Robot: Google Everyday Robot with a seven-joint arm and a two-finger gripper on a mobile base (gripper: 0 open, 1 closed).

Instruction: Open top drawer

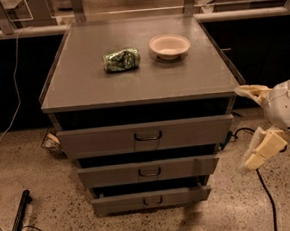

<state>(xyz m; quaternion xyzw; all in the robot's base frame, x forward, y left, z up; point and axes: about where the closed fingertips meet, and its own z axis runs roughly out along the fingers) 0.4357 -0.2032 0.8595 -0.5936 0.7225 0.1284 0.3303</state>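
Tbh the cream two-finger gripper [246, 127] hangs off to the right of the grey metal cabinet [82, 82], fingers spread apart, so it should come round to the small loop handle [147, 136] mid-front of the wide grey top drawer [97, 140] and pull straight out.

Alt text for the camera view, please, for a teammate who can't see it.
The top drawer of a grey three-drawer cabinet is still shut, like the two below, while the gripper, jaws open and empty, hangs off to its right. A green can and a bowl sit on top.
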